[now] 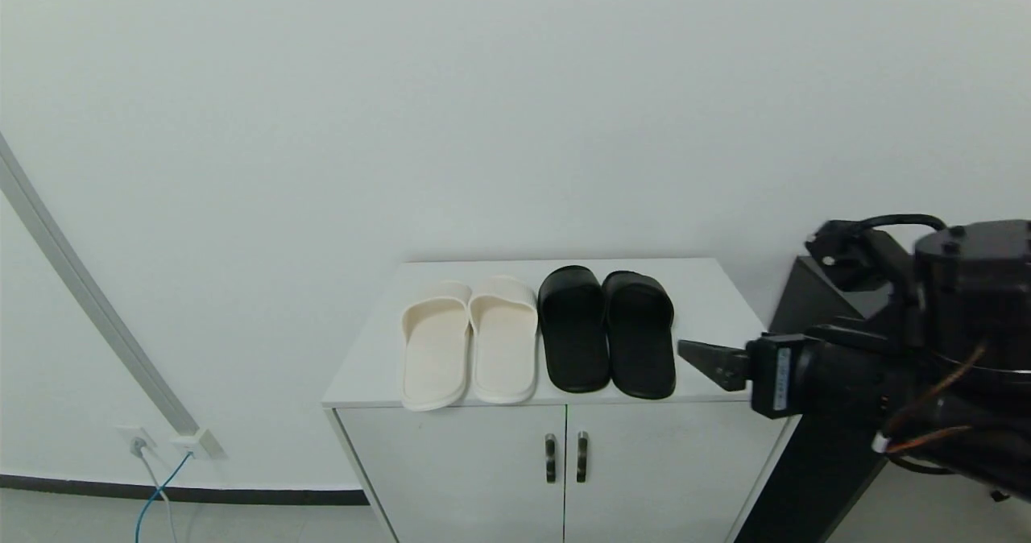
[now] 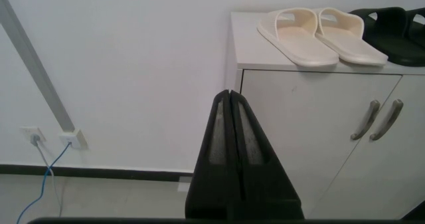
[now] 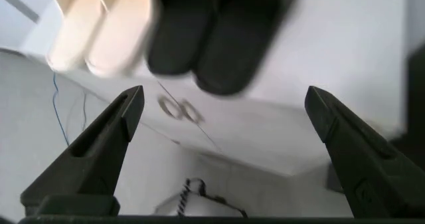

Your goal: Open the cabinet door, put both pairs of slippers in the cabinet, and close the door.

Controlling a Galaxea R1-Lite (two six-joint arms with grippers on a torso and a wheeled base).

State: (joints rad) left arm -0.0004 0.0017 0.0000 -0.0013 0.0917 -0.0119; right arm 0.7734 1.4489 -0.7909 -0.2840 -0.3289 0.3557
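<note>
A white cabinet [image 1: 693,293] stands against the wall with both doors shut, its two dark handles [image 1: 565,457] side by side at the middle. On its top lie a cream pair of slippers [image 1: 467,341] and, to their right, a black pair of slippers [image 1: 608,332]. My right gripper [image 1: 702,359] hovers open by the top's front right corner, just right of the black pair. Its wrist view looks down past the open right gripper [image 3: 224,99] onto the black slippers [image 3: 212,38], cream slippers [image 3: 99,31] and handles [image 3: 178,108]. My left gripper [image 2: 230,98] is shut and empty, left of the cabinet [image 2: 299,117], below the cream slippers [image 2: 319,34].
A black stand [image 1: 813,446] rises right beside the cabinet. Low on the wall to the left are sockets [image 1: 137,440] with a blue cable and a slanted grey conduit [image 1: 89,301]. Open floor lies left of the cabinet.
</note>
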